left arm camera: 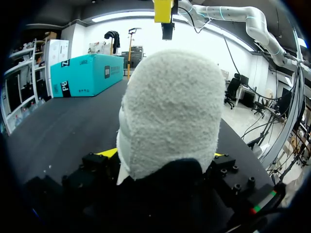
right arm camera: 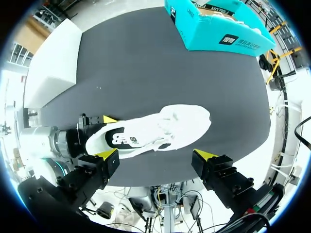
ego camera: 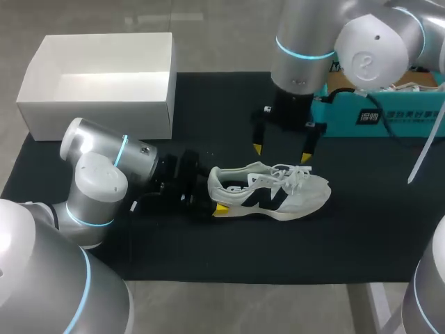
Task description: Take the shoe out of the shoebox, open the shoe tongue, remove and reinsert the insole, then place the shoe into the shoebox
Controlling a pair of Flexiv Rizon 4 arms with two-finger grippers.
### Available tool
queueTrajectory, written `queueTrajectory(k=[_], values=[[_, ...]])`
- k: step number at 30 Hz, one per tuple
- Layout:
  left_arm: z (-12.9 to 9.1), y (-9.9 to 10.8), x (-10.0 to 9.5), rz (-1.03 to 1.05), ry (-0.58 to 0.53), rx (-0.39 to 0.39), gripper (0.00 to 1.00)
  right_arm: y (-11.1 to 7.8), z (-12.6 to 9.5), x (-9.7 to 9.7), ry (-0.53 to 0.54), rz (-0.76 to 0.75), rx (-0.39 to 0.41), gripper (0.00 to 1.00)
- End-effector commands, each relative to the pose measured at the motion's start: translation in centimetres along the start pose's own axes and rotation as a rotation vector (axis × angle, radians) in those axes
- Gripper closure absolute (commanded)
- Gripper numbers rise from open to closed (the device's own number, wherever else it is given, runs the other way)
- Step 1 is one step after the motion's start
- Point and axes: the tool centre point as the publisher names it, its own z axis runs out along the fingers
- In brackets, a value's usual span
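Observation:
A white sneaker (ego camera: pixel 278 193) with a dark side logo stands on its sole on the black mat (ego camera: pixel 208 250), toe to the right. My left gripper (ego camera: pixel 214 198) reaches in from the left and is shut on the heel. In the left wrist view the heel (left arm camera: pixel 170 111) fills the space between its yellow tips. Above the laces hangs my right gripper (ego camera: pixel 281 153), open and clear of the shoe. In the right wrist view the sneaker (right arm camera: pixel 160 127) lies below and between its spread fingers (right arm camera: pixel 108 155). The empty white shoebox (ego camera: pixel 97 111) stands at the back left.
A teal box (ego camera: pixel 375 115) sits at the back right edge of the mat, close behind my right arm, from which a white strap hangs. The teal box (right arm camera: pixel 214 24) holds pale items.

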Motion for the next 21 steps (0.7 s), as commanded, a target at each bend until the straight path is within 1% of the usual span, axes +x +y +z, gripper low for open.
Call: queueTrajectory(k=[1,6,11,18,21], values=[[0.0,0.4,-0.1,0.0,0.001,-0.004,1.0,-0.1,2.0,1.4,-0.024,-0.027,0.018,0.0],[0.0,0.4,-0.1,0.0,0.001,-0.004,1.0,-0.3,3.2,2.6,-0.084,-0.082,0.035,0.0],[0.0,0.4,-0.1,0.0,0.001,-0.004,1.0,-0.2,4.5,3.5,-0.126,-0.082,0.041,0.0],[0.0,0.4,-0.1,0.0,0.001,-0.004,1.0,-0.3,5.4,4.7,-0.215,-0.048,0.002,0.0],[0.0,0.4,-0.1,0.0,0.001,-0.004,1.0,-0.3,5.8,4.7,-0.247,-0.046,-0.001,0.0]])
